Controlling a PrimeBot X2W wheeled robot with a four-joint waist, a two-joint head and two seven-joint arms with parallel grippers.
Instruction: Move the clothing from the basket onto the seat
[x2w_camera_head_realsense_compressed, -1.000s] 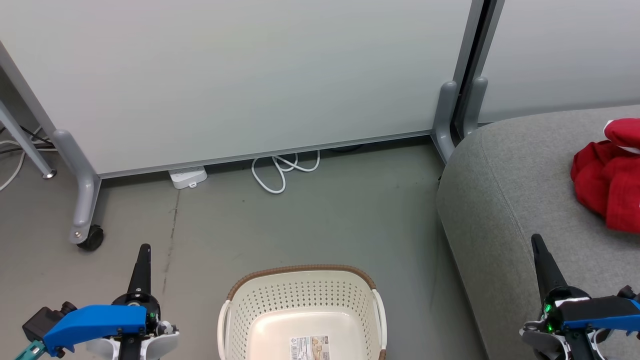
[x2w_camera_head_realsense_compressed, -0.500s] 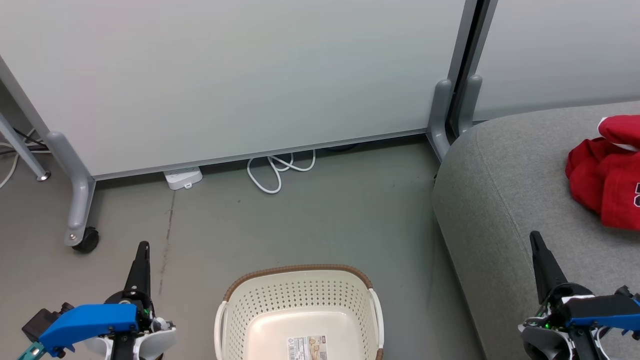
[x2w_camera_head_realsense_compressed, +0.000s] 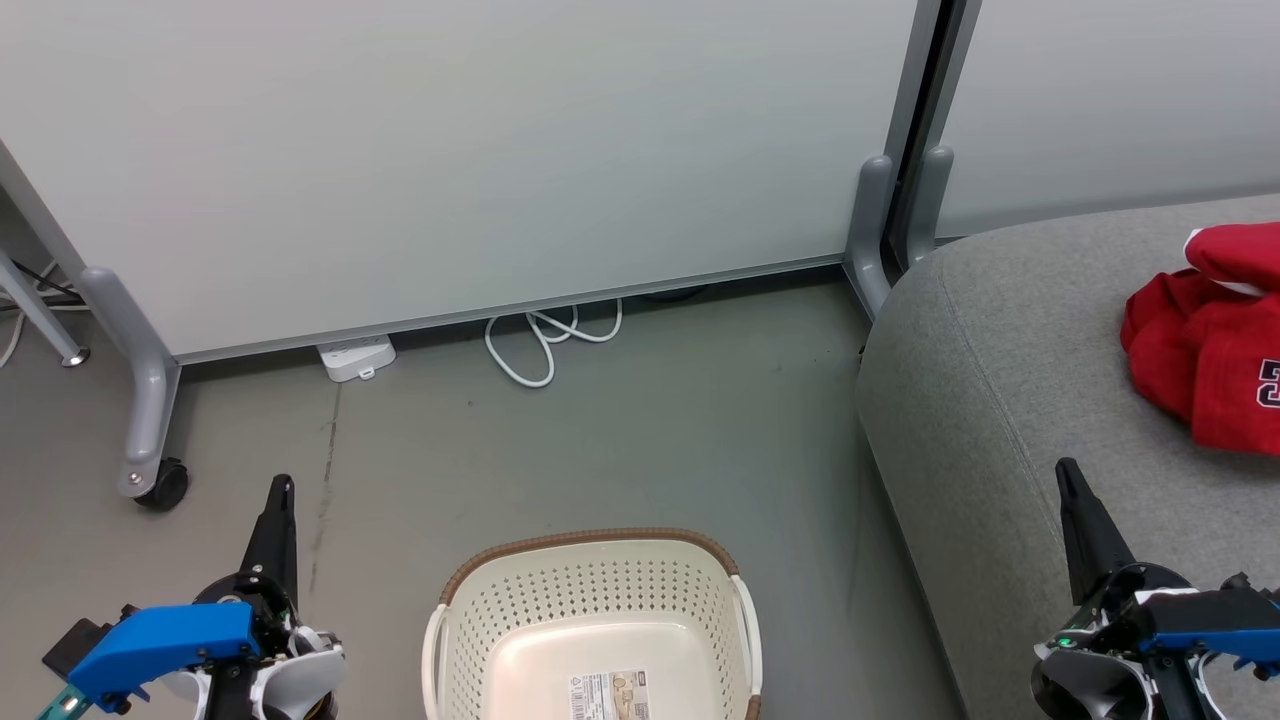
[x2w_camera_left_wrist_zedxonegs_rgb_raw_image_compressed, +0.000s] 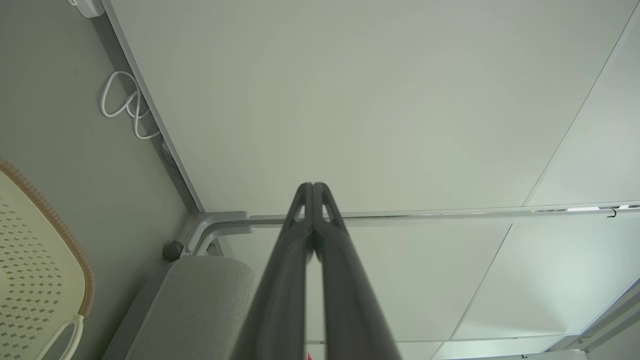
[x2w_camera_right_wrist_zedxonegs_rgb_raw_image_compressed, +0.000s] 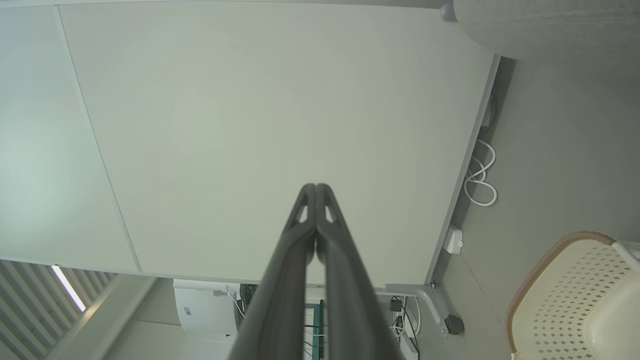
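Red clothing (x2w_camera_head_realsense_compressed: 1190, 350) lies on the seat (x2w_camera_head_realsense_compressed: 1000, 400) at three o'clock; basket (x2w_camera_head_realsense_compressed: 590, 538) at six; left gripper (x2w_camera_left_wrist_zedxonegs_rgb_raw_image_compressed: 312, 186) and right gripper (x2w_camera_right_wrist_zedxonegs_rgb_raw_image_compressed: 316, 187) both pinched together.

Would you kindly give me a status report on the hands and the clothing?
Left hand shut, empty. Right hand shut, empty. Clothing on seat; basket shows none. Nothing in the way.
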